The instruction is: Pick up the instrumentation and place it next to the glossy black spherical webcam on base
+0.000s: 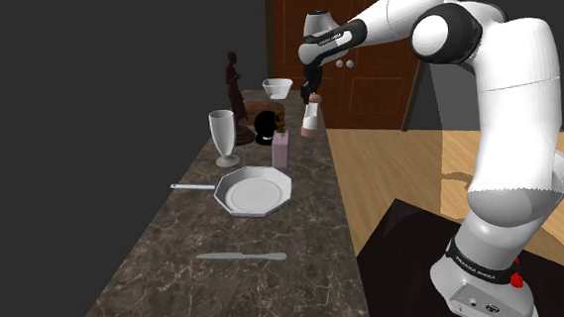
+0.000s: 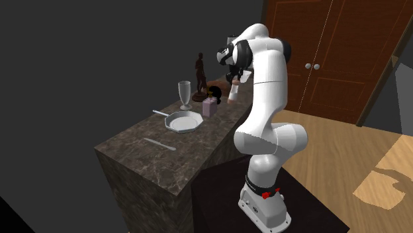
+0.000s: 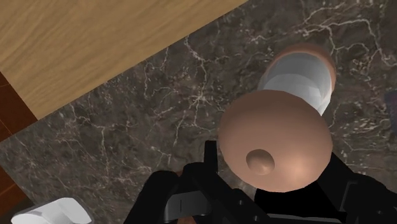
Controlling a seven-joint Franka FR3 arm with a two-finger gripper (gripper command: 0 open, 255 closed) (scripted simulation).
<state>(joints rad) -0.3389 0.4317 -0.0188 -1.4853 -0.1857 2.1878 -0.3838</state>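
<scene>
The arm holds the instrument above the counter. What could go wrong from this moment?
1. The fingers hold the instrument by its upper end, near the counter edge; if it slips, it may fall to the wooden floor.
2. The black webcam stands close to a pink carton and a glass; lowering the instrument there may knock one over.
</scene>
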